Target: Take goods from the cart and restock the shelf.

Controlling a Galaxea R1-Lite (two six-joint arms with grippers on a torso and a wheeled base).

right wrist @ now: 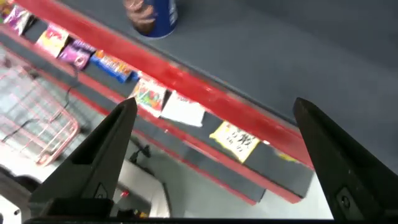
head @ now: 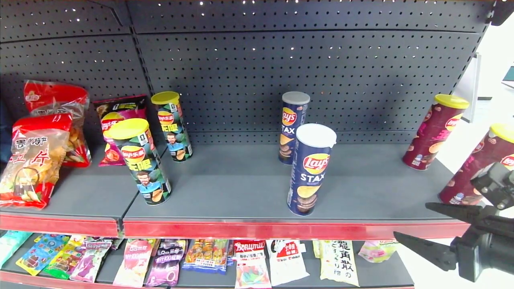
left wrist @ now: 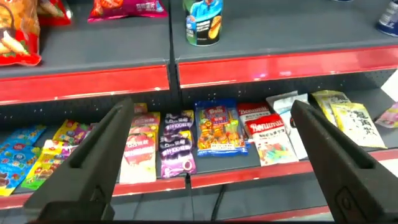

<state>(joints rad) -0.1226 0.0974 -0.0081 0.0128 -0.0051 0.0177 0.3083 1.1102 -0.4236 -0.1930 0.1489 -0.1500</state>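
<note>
The grey shelf (head: pixel 241 188) with a red front edge carries two blue cans (head: pixel 309 168), two yellow-lidded green cans (head: pixel 140 160) and two maroon cans (head: pixel 435 130), all upright. My right gripper (head: pixel 411 220) hangs open and empty in front of the shelf's right end, below the nearer maroon can (head: pixel 478 168). In the right wrist view that gripper (right wrist: pixel 216 102) is spread wide over the shelf edge, with a blue can (right wrist: pixel 152 15) beyond and the pink wire cart (right wrist: pixel 31 118) below. My left gripper (left wrist: pixel 211 106) is open and empty, facing the lower shelf's packets (left wrist: pixel 214 127).
Red snack bags (head: pixel 36 160) and a purple chip bag (head: pixel 116 120) stand at the shelf's left end. Several candy packets (head: pixel 249 261) line the lower shelf. Bare shelf lies between the green and blue cans and between the blue and maroon cans.
</note>
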